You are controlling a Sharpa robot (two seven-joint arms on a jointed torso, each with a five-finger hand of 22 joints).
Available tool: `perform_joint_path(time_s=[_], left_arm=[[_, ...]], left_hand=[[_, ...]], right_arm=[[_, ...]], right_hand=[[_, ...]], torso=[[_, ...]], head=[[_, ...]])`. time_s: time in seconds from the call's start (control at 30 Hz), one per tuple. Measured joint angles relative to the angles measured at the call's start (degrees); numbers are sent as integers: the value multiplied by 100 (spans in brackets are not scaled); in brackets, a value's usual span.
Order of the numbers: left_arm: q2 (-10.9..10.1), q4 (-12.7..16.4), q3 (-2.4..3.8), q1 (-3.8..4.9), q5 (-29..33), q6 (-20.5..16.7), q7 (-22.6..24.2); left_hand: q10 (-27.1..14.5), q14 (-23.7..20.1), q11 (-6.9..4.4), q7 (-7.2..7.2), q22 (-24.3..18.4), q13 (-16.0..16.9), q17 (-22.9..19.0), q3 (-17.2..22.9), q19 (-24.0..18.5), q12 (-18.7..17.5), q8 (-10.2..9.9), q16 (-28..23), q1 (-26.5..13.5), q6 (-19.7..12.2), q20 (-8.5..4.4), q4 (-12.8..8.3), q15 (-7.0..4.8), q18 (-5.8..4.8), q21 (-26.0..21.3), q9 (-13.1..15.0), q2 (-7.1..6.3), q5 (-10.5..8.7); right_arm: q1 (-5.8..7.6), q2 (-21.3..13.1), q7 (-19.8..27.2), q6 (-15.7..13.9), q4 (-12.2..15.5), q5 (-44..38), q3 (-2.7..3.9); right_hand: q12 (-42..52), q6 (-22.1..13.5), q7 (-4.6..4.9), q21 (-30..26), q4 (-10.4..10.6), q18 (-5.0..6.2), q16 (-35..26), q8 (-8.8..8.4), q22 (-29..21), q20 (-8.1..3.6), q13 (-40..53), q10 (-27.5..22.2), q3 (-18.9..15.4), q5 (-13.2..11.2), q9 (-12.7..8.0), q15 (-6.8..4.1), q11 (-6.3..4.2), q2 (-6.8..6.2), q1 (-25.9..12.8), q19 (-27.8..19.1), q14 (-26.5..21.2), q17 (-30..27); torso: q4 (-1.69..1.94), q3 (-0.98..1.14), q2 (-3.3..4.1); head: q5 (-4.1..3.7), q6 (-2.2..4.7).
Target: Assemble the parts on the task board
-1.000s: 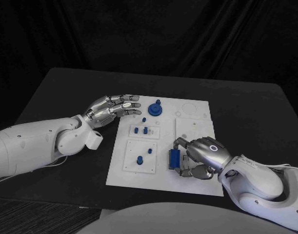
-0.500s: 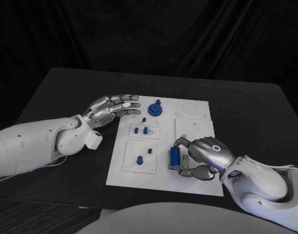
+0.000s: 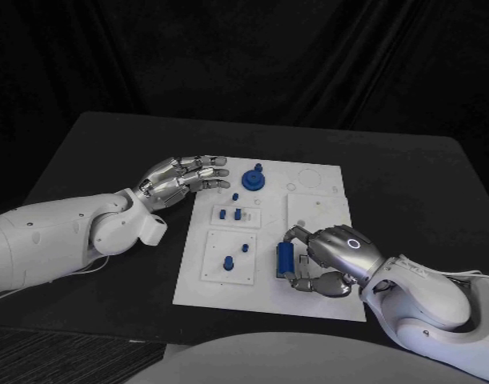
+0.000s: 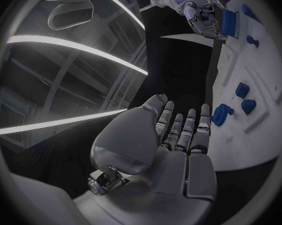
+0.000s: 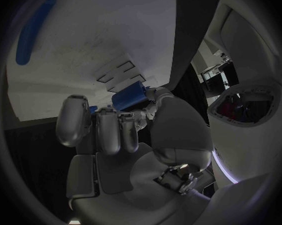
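Observation:
The white task board [image 3: 319, 212] lies in the middle of the black table. My right hand [image 3: 334, 254] is at the board's near right part and grips a blue rectangular block [image 3: 283, 258] that stands on the board. The right wrist view shows that block [image 5: 130, 96] between the thumb and the fingers [image 5: 110, 130]. My left hand [image 3: 184, 178] hovers at the board's far left corner, fingers apart, holding nothing. A round blue part with a knob [image 3: 254, 178] sits just right of it. Small blue pegs [image 3: 231, 214] stand in the raised panels.
Two more small blue pegs [image 3: 230, 262] stand in the near left panel. The left wrist view shows the left hand [image 4: 178, 145] beside the board [image 4: 259, 85], with the right hand [image 4: 200, 10] and block [image 4: 229, 21] beyond. Black table [image 3: 429, 192] surrounds the board.
The right hand has hardly moved while keeping its hold on the blue block. The left hand has not moved.

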Motion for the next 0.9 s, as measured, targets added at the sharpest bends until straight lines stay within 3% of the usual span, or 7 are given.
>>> perform_joint_path(time_s=[0.37,0.7,0.77,0.8,0.87,0.9], left_arm=[[1,-2,-2,-3,0,6,0],[1,-5,0,-4,0,16,-1],[1,-5,0,-5,0,20,-2],[1,-5,0,-5,0,21,-2],[1,-5,0,-5,0,24,-2],[1,-5,-1,-5,0,25,-3]], left_hand=[[0,0,0,0,0,0,0,16,0,0,0,0,0,0,0,16,0,0,0,0,0,0],[0,0,0,0,0,0,-5,16,0,0,0,0,-24,0,0,17,0,0,0,1,-23,0],[0,0,0,0,0,0,-5,16,0,0,0,0,-24,0,0,16,0,0,0,1,-23,0],[0,0,0,0,0,0,-5,16,0,0,0,0,-24,0,0,17,0,0,0,0,-24,0],[0,0,0,0,0,0,-5,16,0,0,0,0,-31,0,0,16,0,0,0,1,-31,0],[0,0,0,0,0,0,-5,16,0,0,0,0,-31,0,0,17,0,0,0,1,-31,0]], right_arm=[[-10,32,-87,217,-2,16,0],[-20,51,-215,447,-10,23,10],[-20,53,-231,470,-6,23,11],[-20,55,-237,477,-5,23,12],[-20,56,-253,489,-4,23,12],[-20,57,-266,499,-4,22,12]], right_hand=[[0,-20,-20,-124,25,0,0,-33,5,0,4,0,104,-273,0,0,0,-24,-24,0,0,-98],[0,-32,-9,-168,8,0,0,-203,4,26,3,4,149,-512,5,0,4,-54,-53,-26,0,-79],[0,-81,0,-190,8,0,0,-263,4,42,3,20,150,-580,408,0,21,-64,-57,-42,0,-106],[0,-92,11,-190,11,0,0,-295,4,42,3,18,154,-649,417,0,23,-72,-49,-42,0,-118],[0,-156,32,-214,19,0,-19,-403,3,52,3,-12,167,-1074,866,0,54,-93,-23,-52,0,-127],[0,-251,44,-214,-7,0,-19,-484,3,62,3,7,117,-1824,938,21,73,-79,2,-62,11,-122]], torso=[[-1,-1,1],[2,-5,-2],[2,-5,-2],[3,-5,-3],[3,-5,-3],[4,-5,-3]], head=[[14,0],[1,0],[1,0],[-2,0],[-3,0],[-4,0]])
